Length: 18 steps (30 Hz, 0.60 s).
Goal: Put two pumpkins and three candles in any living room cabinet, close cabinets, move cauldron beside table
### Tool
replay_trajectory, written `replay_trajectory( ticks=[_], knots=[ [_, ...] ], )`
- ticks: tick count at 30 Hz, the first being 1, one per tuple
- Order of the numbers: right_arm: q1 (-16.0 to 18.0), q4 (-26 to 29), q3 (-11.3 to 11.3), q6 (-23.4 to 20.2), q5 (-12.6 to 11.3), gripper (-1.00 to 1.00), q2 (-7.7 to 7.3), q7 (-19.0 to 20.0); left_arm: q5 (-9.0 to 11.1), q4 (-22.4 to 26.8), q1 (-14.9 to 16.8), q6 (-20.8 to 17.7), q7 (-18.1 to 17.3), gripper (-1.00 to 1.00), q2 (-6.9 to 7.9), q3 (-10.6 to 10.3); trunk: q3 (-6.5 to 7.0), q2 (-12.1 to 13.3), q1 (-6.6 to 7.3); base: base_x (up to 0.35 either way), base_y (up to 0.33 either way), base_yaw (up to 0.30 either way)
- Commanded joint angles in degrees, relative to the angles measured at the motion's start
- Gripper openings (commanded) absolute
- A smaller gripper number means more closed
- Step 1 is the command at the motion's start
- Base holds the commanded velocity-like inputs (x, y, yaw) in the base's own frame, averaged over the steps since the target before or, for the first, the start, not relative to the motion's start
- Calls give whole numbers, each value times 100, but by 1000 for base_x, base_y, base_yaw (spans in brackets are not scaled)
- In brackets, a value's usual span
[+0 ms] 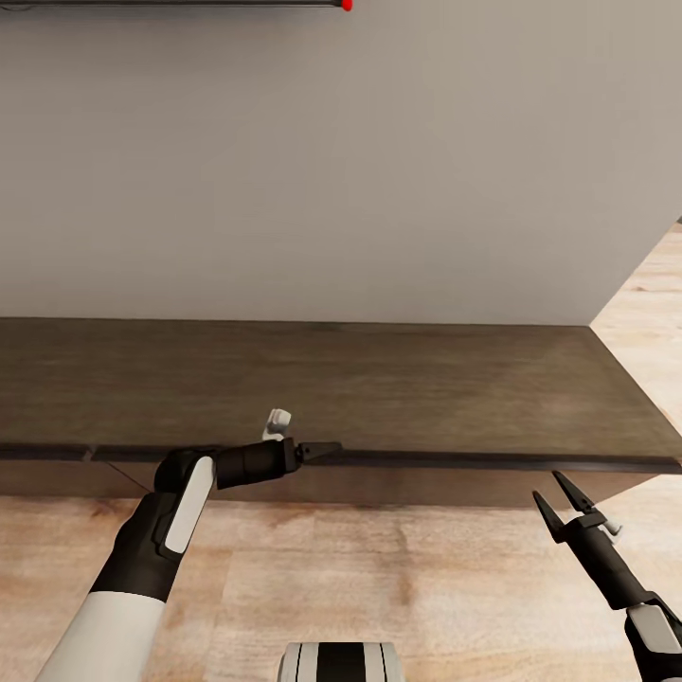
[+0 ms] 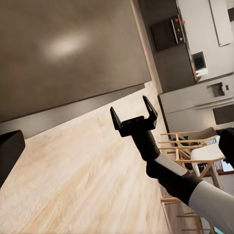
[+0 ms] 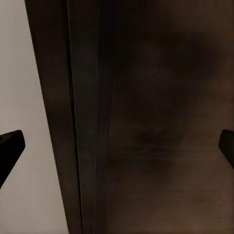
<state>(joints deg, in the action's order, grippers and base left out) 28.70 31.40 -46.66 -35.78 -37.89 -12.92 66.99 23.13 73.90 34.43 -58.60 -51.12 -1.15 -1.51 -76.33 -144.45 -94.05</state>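
The cabinet (image 1: 426,388) is a long low dark brown console against the wall, and its fronts look shut. My left gripper (image 1: 320,451) sits level with the cabinet top's front lip, pointing right along it, with its jaws spread wide; one dark finger (image 2: 9,151) shows in the left wrist view. My right gripper (image 1: 561,496) hangs open over the floor just before the cabinet's right end, and it is also seen as an open fork (image 2: 134,111). The right wrist view looks closely at the cabinet's dark wood (image 3: 146,122). The pumpkins, candles and cauldron are out of view.
A pale wall (image 1: 341,170) rises behind the cabinet. Light wooden floor (image 1: 426,587) lies in front of it and past its right end (image 1: 654,313). Wooden chairs (image 2: 187,146) and kitchen units (image 2: 195,58) stand far off. My base (image 1: 341,663) is at the bottom.
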Motion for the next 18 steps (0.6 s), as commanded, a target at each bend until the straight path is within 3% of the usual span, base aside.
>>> replay_trajectory(
  ticks=[1,18],
  knots=[
    [4,-5,-10,-43,-13,100,0,9,-12,6,3,-20,-21,100,-3,3,-4,-1,1,12,-1,0],
    [4,-9,-10,-43,-8,100,0,5,-15,27,2,-20,-12,100,-6,2,-4,-1,1,12,5,0]
  ],
)
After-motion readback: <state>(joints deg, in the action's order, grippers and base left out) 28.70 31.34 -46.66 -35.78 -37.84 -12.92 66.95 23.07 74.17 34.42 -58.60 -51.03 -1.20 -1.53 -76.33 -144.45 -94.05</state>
